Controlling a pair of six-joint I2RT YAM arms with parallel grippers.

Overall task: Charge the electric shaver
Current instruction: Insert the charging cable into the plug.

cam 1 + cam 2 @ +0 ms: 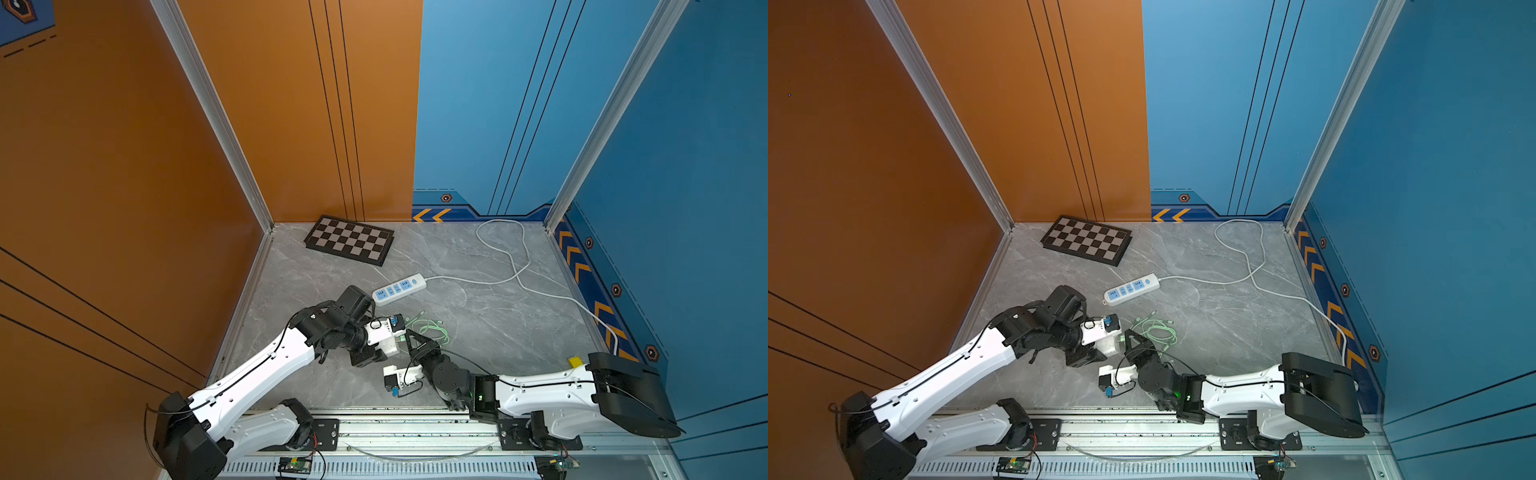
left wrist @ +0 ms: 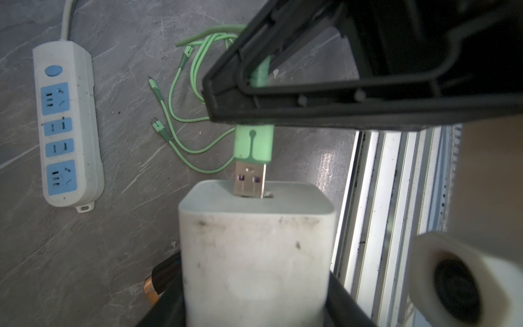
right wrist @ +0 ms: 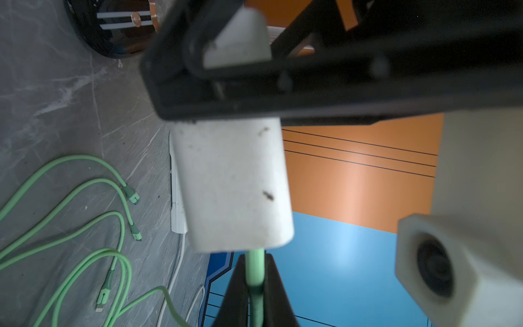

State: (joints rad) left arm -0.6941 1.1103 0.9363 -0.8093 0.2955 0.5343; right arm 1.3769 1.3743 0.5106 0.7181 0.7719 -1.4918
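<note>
The electric shaver (image 3: 113,31), glossy black with silver stripes, lies on the table beside my left gripper; only a dark edge of the shaver (image 2: 161,276) shows in the left wrist view. My left gripper (image 2: 256,305) is shut on a white charger block (image 2: 254,240), which both top views show (image 1: 390,343) (image 1: 1113,345). My right gripper (image 3: 254,264) is shut on the green USB plug (image 2: 253,144). The plug's metal end (image 2: 250,181) sits at the port in the block's top face. How deep it sits I cannot tell.
A white-and-blue power strip (image 1: 400,288) lies behind the grippers, its white cord (image 1: 515,266) looping to the right wall. The loose green cable (image 1: 432,330) with several small connectors lies right of the grippers. A chessboard (image 1: 349,240) rests at the back wall.
</note>
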